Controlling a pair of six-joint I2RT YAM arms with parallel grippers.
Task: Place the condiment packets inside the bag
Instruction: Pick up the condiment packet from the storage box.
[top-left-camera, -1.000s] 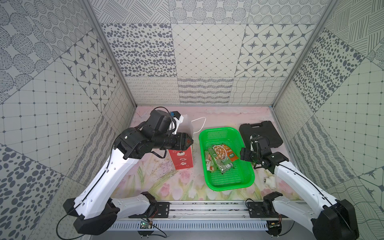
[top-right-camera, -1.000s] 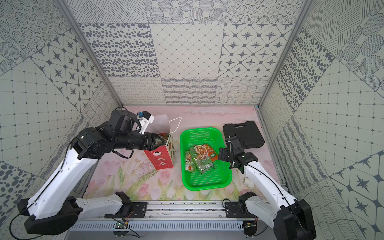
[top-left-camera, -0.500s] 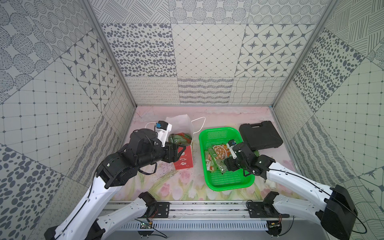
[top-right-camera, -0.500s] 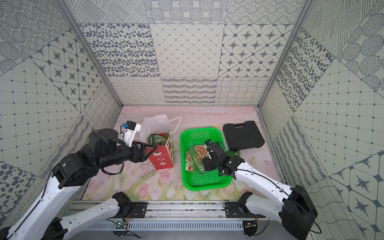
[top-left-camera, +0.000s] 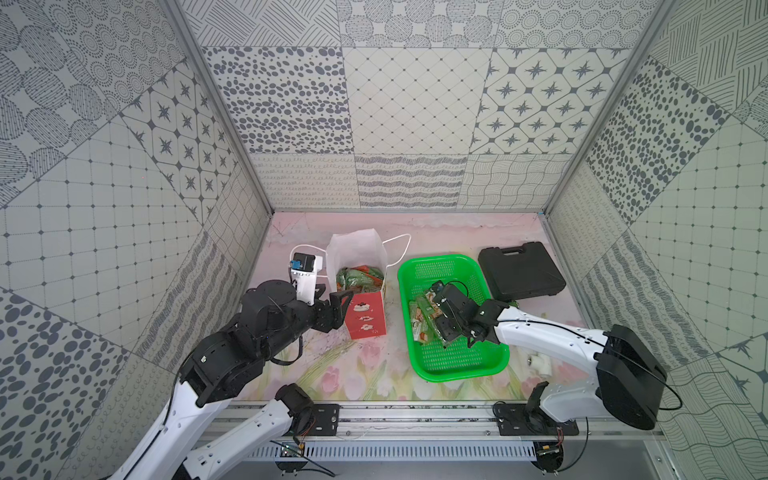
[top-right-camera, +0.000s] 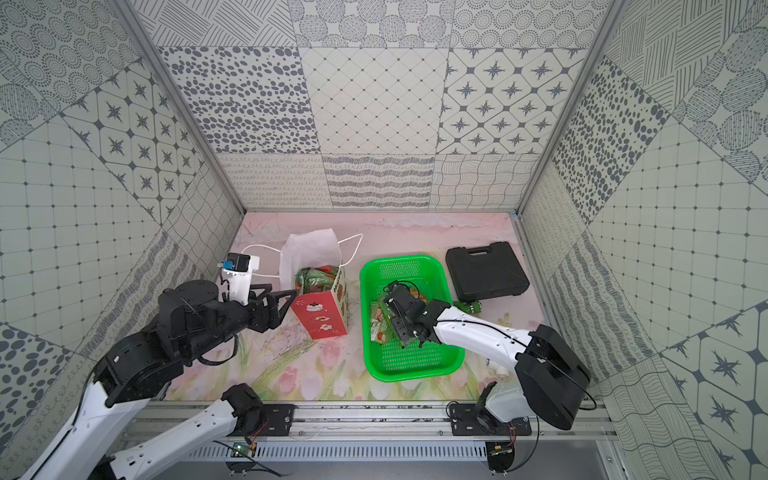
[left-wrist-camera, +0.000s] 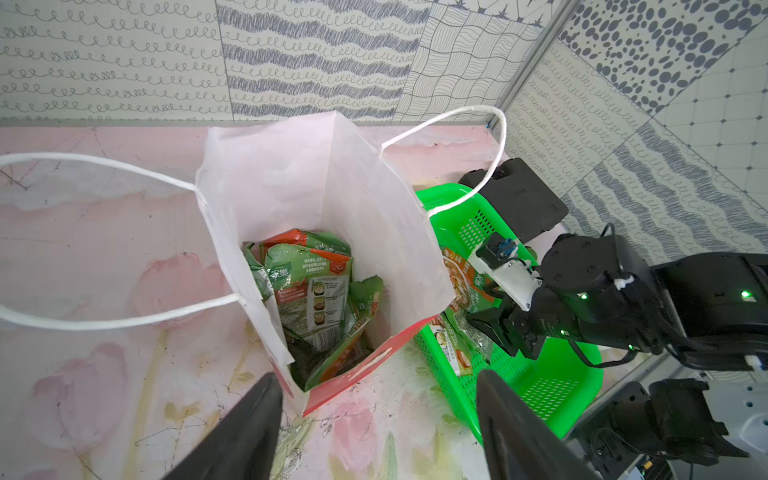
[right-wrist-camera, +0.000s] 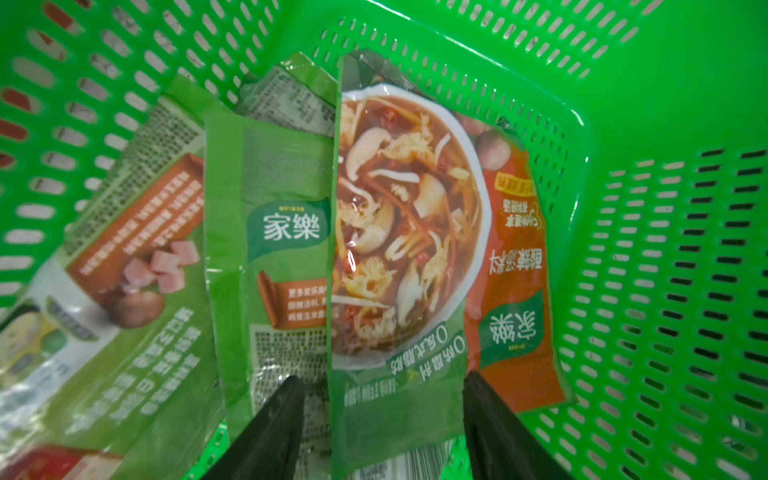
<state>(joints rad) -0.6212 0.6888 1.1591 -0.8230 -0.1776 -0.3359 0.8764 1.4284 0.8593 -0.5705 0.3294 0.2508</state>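
Partly, the bag hides its packets — left gripper gapes empty; right gripper straddles another packet, unclosed.

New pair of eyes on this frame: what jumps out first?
The bright green basket right of centre on the table, with the right gripper down in it, open jaws straddling a soup packet. Just left of it stands the open bag with packets inside, the left gripper open and empty beside it.
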